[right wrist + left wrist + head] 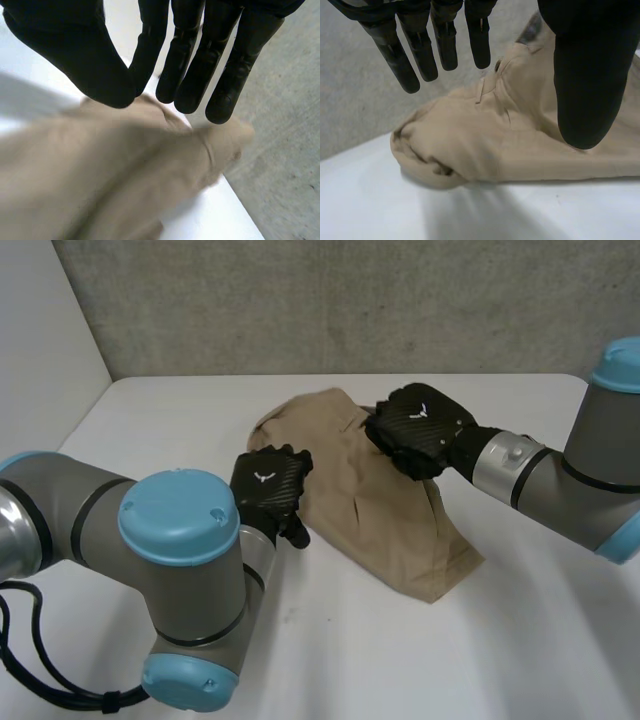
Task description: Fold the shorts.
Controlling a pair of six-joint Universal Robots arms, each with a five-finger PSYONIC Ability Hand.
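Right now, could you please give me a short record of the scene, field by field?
shorts: tan, rumpled, lying partly on the white table
left hand: open, fingers straight, beside the shorts' near-left edge
right hand: nearly closed, fingers straight, over the shorts' far right side
grip: can't tell whether the right hand's fingertips touch the cloth

From above, the right robot hand (pixel 418 428) covers the far edge of the shorts (pixel 385 510), so I can't tell whether its fingertips touch the cloth. In the right wrist view the nearest fabric is a blur. The left robot hand (pixel 582 75) blocks some cloth with its thumb, and the shorts run out of sight behind it.
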